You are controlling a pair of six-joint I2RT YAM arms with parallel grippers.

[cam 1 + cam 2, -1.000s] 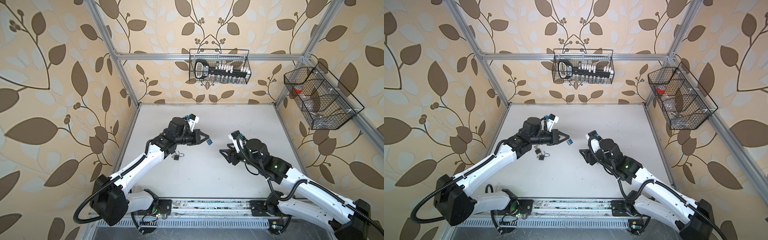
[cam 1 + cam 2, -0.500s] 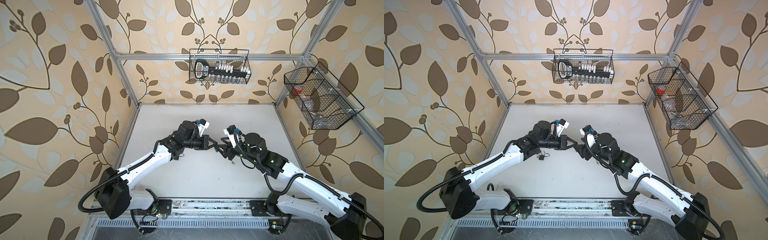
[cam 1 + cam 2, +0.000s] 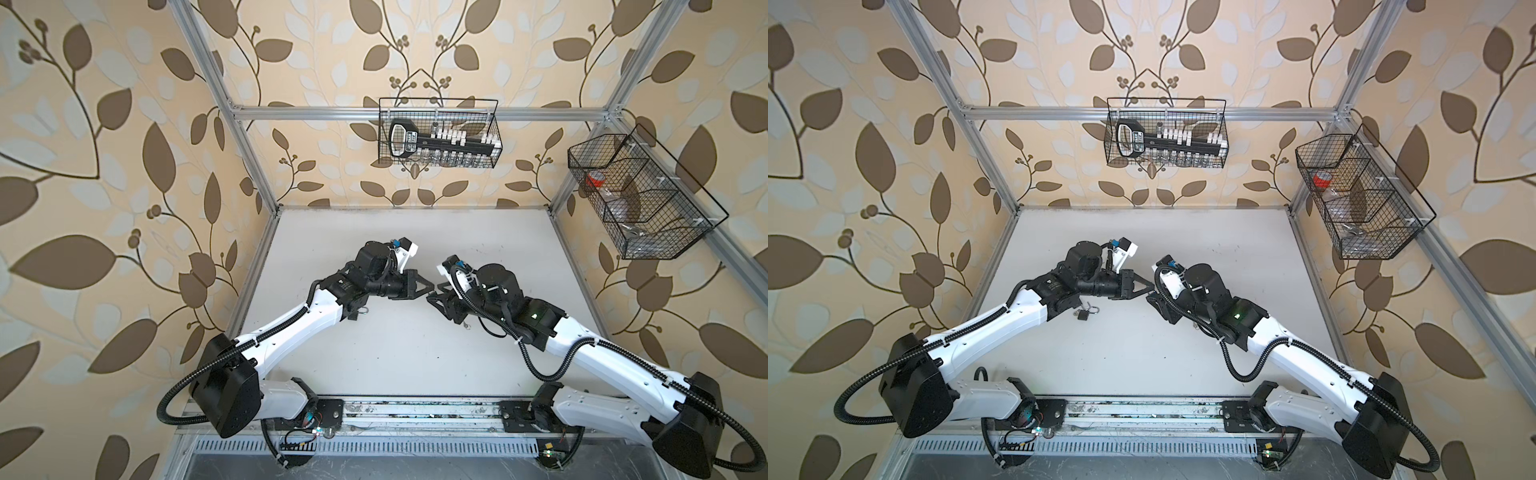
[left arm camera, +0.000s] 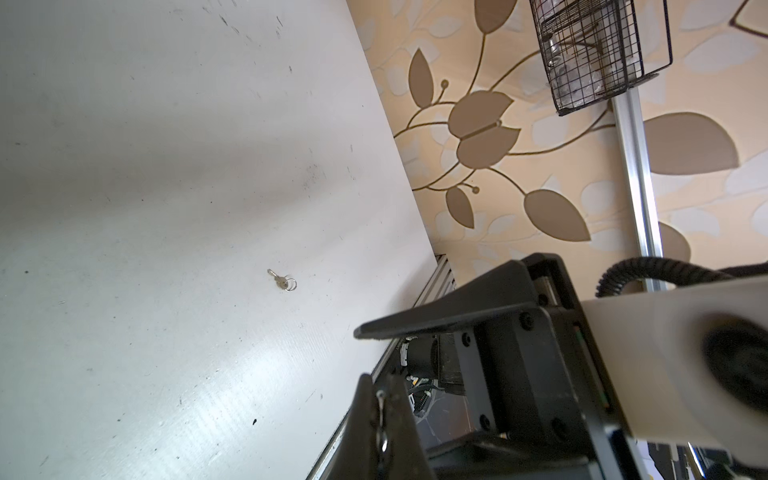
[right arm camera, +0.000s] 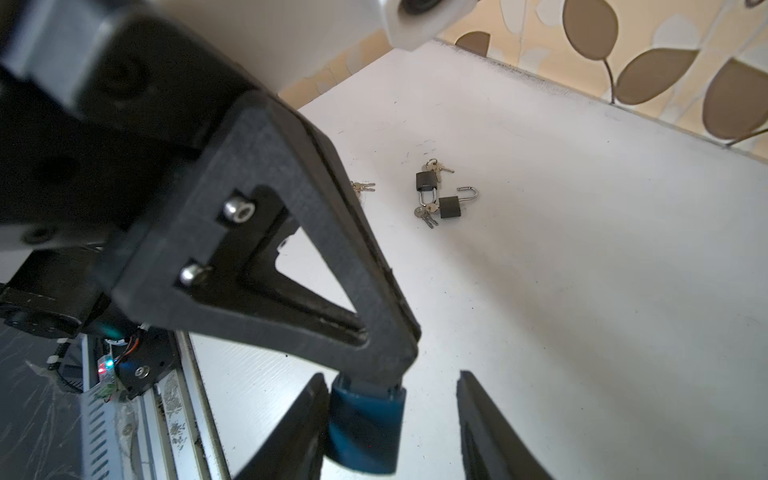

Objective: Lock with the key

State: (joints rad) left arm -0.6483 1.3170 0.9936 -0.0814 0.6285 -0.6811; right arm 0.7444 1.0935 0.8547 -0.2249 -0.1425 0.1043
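My left gripper (image 3: 429,287) (image 3: 1151,286) is shut on the thin metal shackle of a small blue padlock (image 5: 365,428), which hangs below its tips (image 5: 395,357) over the table's middle. My right gripper (image 5: 390,376) (image 3: 433,293) faces it and stands open around the padlock's body. One finger (image 5: 299,415) touches the body, while the other finger (image 5: 478,415) stands apart from it. A small silver key (image 4: 282,283) on a ring lies alone on the white table (image 4: 145,208), beside the right arm (image 3: 1195,327).
Two black padlocks (image 5: 427,180) (image 5: 450,207) with several keys lie together under the left arm; one padlock (image 3: 1084,314) shows in a top view. Wire baskets hang on the back wall (image 3: 438,133) and the right wall (image 3: 640,195).
Both grippers have come together over the middle of the table. The right jaws now sit around the blue padlock and have narrowed. The left gripper has stayed shut.
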